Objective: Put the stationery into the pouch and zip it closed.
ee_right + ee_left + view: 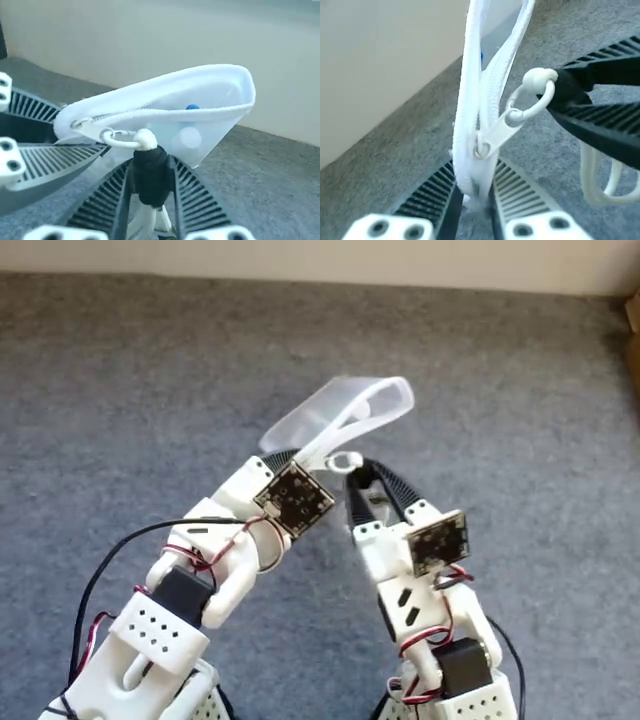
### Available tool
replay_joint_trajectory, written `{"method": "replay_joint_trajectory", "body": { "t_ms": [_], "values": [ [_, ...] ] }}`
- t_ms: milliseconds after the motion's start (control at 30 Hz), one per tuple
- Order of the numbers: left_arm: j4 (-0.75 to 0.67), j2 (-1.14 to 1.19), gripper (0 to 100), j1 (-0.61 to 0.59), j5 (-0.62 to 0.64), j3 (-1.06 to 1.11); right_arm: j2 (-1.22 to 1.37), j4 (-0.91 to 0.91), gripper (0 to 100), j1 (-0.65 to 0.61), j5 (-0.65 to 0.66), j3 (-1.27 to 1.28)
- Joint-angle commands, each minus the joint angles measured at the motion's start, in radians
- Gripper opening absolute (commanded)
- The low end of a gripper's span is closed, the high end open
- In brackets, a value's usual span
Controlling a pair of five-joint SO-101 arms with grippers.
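A translucent white pouch (345,410) is held up off the grey carpet, with a blue item (191,107) showing through its wall. My left gripper (472,185) is shut on the pouch's zipper end (470,165), beside the slider (495,132). Beyond the slider the two zipper sides spread apart. My right gripper (150,165) is shut on the slider's white pull loop (142,140) at its bead. In the high view the left gripper (287,455) and right gripper (355,468) meet at the pouch's near end.
Grey carpet (120,390) covers the surface all around. A pale wall (150,40) stands behind the pouch. A loose white cord loop (600,180) hangs under the right gripper's fingers.
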Motion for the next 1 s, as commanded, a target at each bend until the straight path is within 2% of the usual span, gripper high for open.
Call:
{"method": "replay_joint_trajectory", "body": {
  "t_ms": [0,467,567,667,833,900,967],
  "values": [
    [-0.02,-0.005,1,-0.03,0.005,-0.042,-0.01,-0.021,0.6,0.101,-0.048,-0.082],
    [-0.084,-0.005,1,-0.03,-0.008,0.007,-0.01,-0.048,0.6,0.171,-0.066,-0.087],
    [-0.084,-0.005,1,-0.03,-0.037,0.01,-0.01,-0.065,0.6,0.22,-0.135,-0.087],
    [-0.083,-0.005,1,-0.03,-0.038,0.01,-0.01,-0.065,0.6,0.24,-0.15,-0.087],
    [-0.086,-0.005,1,-0.03,-0.04,0.019,-0.01,-0.027,0.6,0.237,-0.149,-0.139],
    [-0.086,-0.005,1,-0.03,-0.04,0.019,-0.01,0.051,0.6,0.191,-0.132,-0.186],
    [-0.086,-0.005,1,-0.03,-0.04,0.019,-0.01,0.15,0.6,0.107,-0.046,-0.232]
  ]
}}
